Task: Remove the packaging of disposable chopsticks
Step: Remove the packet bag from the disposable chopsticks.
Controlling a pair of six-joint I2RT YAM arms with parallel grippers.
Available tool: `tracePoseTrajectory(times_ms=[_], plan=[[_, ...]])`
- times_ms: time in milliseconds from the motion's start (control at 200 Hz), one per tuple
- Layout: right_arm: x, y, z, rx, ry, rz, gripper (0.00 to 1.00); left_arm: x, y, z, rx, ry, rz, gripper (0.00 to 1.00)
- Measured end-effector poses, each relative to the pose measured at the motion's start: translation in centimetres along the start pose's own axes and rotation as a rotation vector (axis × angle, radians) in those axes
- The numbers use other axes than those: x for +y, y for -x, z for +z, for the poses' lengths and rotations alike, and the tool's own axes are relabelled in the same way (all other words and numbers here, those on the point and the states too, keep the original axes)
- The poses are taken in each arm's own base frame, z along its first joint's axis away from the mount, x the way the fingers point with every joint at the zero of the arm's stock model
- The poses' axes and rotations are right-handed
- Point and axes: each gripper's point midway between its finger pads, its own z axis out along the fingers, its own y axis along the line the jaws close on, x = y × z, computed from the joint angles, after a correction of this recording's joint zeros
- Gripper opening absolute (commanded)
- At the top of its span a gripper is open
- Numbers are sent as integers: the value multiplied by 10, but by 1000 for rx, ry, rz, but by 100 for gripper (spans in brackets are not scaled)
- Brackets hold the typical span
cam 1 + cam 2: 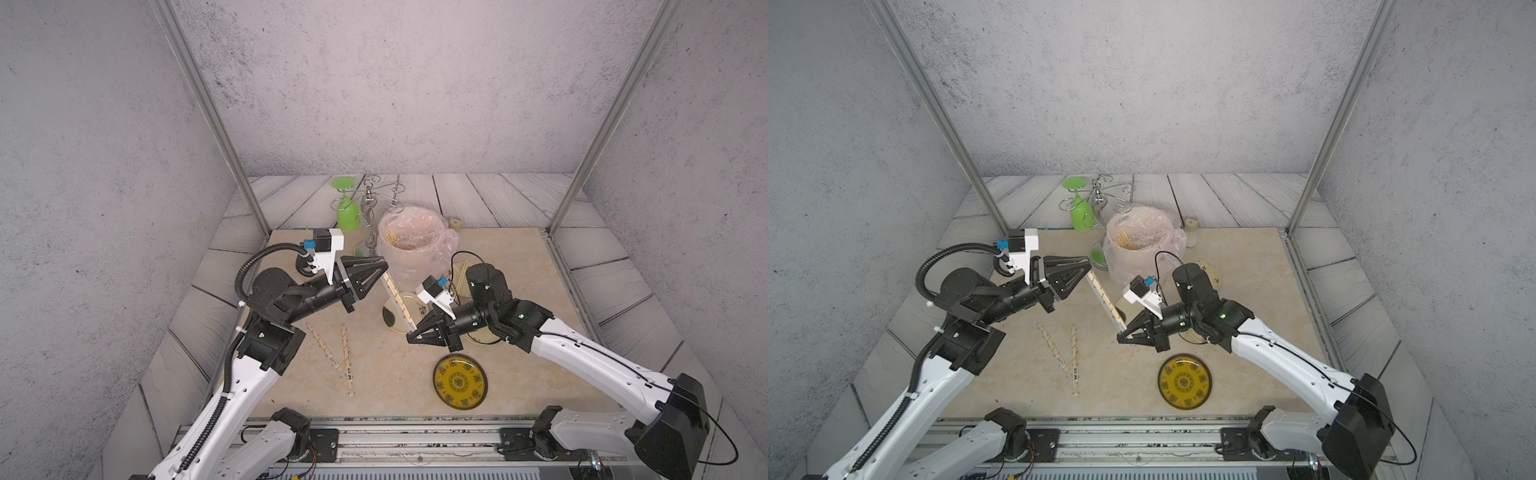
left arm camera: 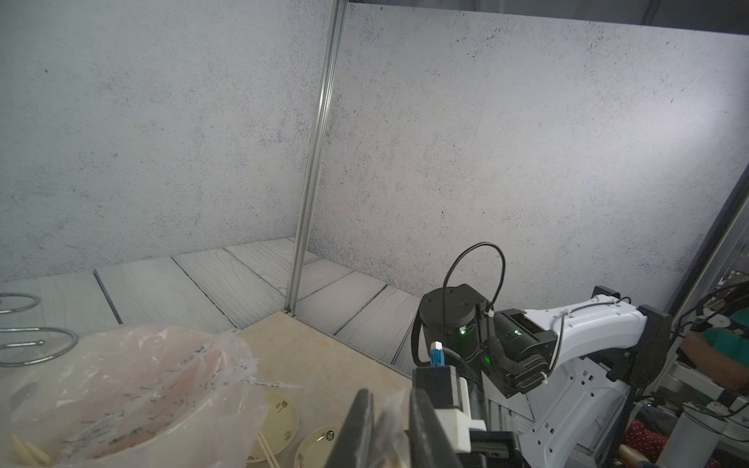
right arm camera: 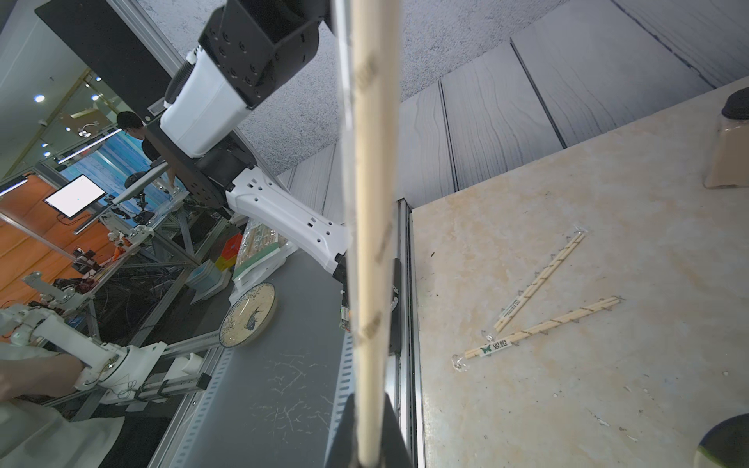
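We see the disposable chopsticks held aslant in the air between the two arms, the packaging on them. The left gripper is at the far, upper end. In its wrist view its fingers stand close together with the crinkled sleeve end between them, not yet pinched. The right gripper is clamped tight on the near, lower end, and the sticks run straight out from its jaws.

Under the held pair sits a small pale dish on the table. Just behind the left gripper stands a tub lined with a pinkish plastic bag, crowding that end. Another small dish lies partly hidden behind the right arm.

Two more wrapped pairs lie crossed at their near ends, well clear to the left. A yellow plate lies near the right gripper. A green glass hangs upside down on a wire rack at the back.
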Motion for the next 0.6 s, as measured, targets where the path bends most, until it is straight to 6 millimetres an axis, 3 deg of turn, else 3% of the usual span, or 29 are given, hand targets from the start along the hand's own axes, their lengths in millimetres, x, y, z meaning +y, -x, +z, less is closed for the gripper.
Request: tracePoseTrajectory(times_ms=[130,270,340,400,520,601], plan=[[1,-2,0,5,5,3,0,1,0,0,-1,5,-4,0],[-1,-2,0,11,3,2,0,3,-1,-1,1,21,-10,0],[-1,-1,0,12,4,3,0,5,-1,-1,0,28,-5,30],[0,-1,0,14,9,4,0,7,-1,-1,1,39,-1,40],[1,-2,0,17,12,9,0,11,-3,0,5,44,0,36],[1,-3,0,20,14,13,0,12,-4,1,7,45,-3,26]])
